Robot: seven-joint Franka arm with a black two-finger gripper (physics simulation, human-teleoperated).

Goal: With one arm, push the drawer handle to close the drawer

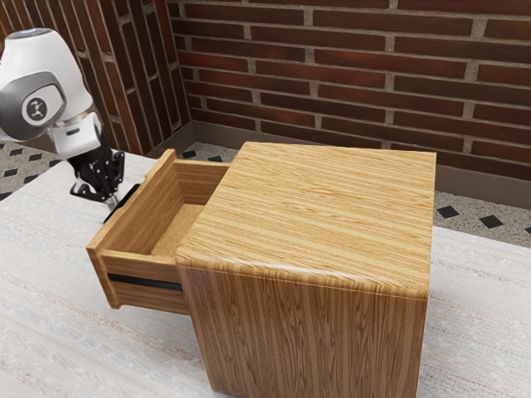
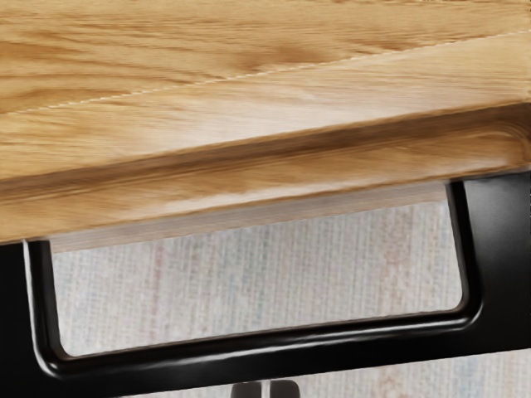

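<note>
Drawer handle [image 2: 265, 355], black, sits right by the fingertips of the closed gripper [image 1: 112, 201], at the exterior view's left. Beside it, the wooden drawer [image 1: 143, 209] juts open from the cabinet [image 1: 323, 207] at centre; brick wall [image 1: 332, 75] spans the top.

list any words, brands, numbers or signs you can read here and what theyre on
No word, label, brand or number can be read.
Small pale mark on the round grey cap of the arm: too small to make out.
I see no lettering on the drawer, the black handle or the wooden cabinet.
</note>
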